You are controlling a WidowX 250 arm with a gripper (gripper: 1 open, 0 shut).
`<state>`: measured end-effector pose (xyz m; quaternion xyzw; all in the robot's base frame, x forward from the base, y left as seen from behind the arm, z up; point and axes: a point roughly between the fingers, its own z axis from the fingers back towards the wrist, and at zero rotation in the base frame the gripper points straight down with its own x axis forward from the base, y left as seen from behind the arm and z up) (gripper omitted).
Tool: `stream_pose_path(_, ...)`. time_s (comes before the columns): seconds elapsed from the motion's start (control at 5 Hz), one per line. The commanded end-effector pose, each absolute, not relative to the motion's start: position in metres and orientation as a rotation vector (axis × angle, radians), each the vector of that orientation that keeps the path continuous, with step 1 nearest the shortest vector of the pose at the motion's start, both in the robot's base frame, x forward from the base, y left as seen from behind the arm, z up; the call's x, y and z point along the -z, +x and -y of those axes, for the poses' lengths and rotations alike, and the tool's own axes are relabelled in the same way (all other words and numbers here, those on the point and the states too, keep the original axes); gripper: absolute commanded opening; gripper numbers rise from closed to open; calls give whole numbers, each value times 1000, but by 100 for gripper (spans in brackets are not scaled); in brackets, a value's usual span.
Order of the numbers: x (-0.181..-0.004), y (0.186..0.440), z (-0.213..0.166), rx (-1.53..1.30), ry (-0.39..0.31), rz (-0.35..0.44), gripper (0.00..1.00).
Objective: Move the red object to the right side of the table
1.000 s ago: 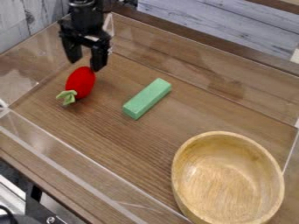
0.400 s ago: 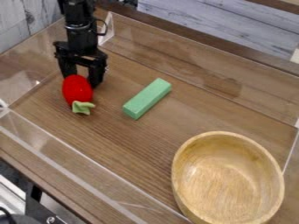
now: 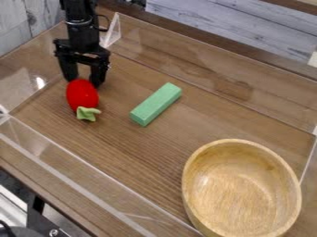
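One strawberry toy (image 3: 82,93) points its leafy end toward the camera, the wide-open gripper (image 3: 83,70) holding nothing.

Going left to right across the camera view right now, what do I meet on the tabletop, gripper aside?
Red strawberry-shaped toy → light green rectangular block → round wooden bowl
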<state>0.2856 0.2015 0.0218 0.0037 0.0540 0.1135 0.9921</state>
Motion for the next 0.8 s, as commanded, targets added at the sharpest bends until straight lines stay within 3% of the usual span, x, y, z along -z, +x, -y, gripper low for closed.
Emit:
stream_pose_path(0.0, -42, 294, -215, -236, 30, -59, 100)
stream_pose_path(0.6, -36, 301, -212, -208, 25, -72, 100)
